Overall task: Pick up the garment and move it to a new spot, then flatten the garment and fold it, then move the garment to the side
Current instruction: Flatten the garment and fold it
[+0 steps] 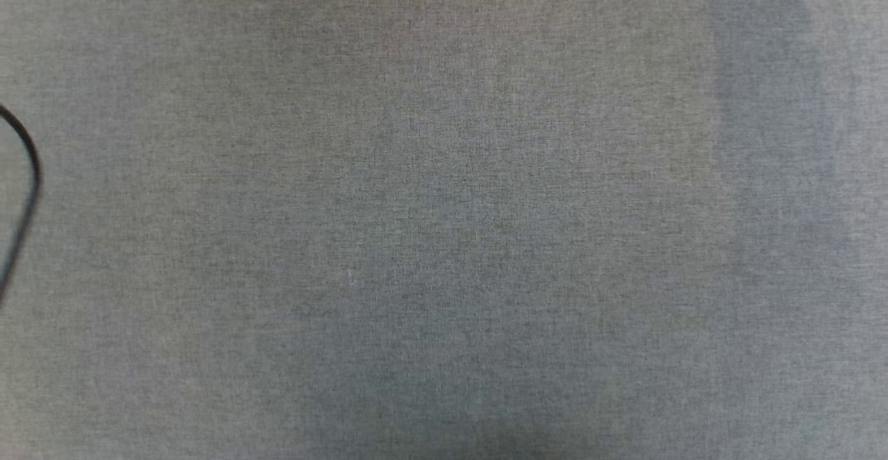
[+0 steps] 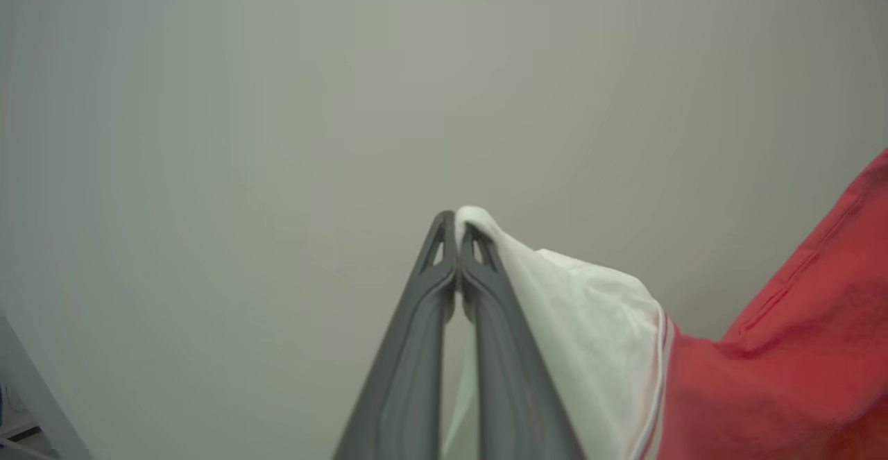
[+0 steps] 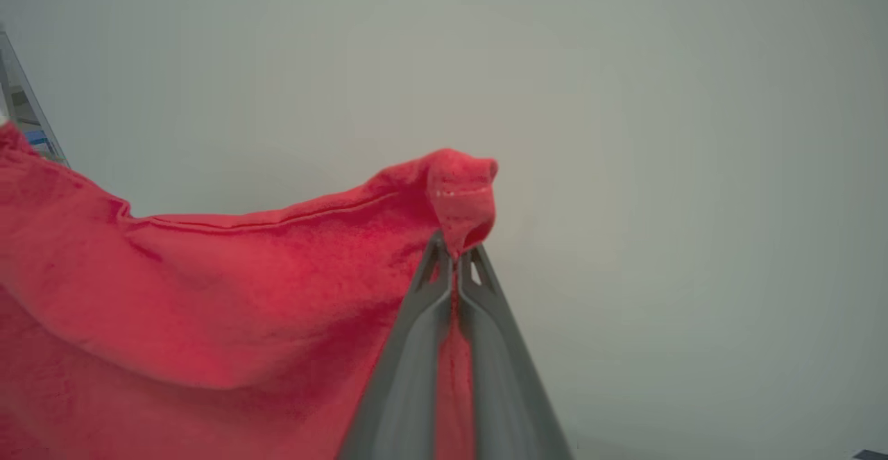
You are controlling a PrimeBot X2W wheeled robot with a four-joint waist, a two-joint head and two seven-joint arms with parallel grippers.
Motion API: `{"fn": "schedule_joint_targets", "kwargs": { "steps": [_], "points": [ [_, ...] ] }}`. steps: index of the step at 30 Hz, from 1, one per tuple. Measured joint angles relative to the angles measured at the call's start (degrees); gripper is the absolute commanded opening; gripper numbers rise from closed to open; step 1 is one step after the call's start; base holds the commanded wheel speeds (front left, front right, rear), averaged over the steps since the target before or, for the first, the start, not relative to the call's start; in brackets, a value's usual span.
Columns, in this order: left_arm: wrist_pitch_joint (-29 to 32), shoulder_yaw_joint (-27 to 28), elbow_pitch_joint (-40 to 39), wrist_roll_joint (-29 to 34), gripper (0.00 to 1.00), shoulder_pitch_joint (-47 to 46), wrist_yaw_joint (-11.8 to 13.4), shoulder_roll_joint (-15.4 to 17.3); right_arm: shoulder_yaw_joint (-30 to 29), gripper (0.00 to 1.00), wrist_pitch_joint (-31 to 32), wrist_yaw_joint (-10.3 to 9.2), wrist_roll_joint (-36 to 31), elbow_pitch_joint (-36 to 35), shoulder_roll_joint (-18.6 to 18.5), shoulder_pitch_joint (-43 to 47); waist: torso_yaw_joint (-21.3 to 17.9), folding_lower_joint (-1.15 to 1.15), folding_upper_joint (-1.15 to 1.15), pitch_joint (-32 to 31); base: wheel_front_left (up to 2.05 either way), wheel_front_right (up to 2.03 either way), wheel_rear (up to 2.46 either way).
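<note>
The garment is a red shirt with a white sleeve edged in red and white trim. In the left wrist view my left gripper is shut on the tip of the white sleeve, and the cloth drapes off to the right. Seen from the right wrist, my right gripper is shut on a bunched red edge of the garment, which hangs away to the left. Both grippers hold the cloth up against a plain pale wall.
The head view looks down on a grey cloth-covered surface, with a thin black cable curving at its left edge. A shelf or frame edge shows at the right wrist view's far left.
</note>
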Motion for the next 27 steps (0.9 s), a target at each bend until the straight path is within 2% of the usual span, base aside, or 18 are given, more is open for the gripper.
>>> {"fn": "schedule_joint_targets", "kwargs": {
  "steps": [6,14,20,27],
  "points": [
    [0.00,2.32,-8.46,0.09,0.00,17.89,1.92,1.09,7.11,0.00,-1.48,0.00,3.53,-1.97,-1.09,11.72,0.18,0.00,0.00,-2.64,0.00,0.00,0.00],
    [0.00,4.72,-17.79,0.12,0.00,43.24,4.43,2.42,13.46,0.00,-2.55,0.00,9.16,-7.20,-5.83,28.64,0.67,-0.01,0.00,-8.29,0.00,0.00,0.00],
    [0.00,5.63,-22.71,-1.65,0.00,59.29,6.82,1.03,15.77,0.00,-2.33,0.00,12.66,-10.95,-9.67,40.01,1.14,-0.01,0.00,-13.43,0.00,0.00,0.00],
    [0.00,5.24,-24.41,-3.49,0.00,73.63,8.08,0.08,15.97,0.00,-1.92,0.00,15.34,-14.77,-12.78,50.95,1.73,-0.01,0.00,-19.55,0.00,0.00,0.00]
  ]
}}
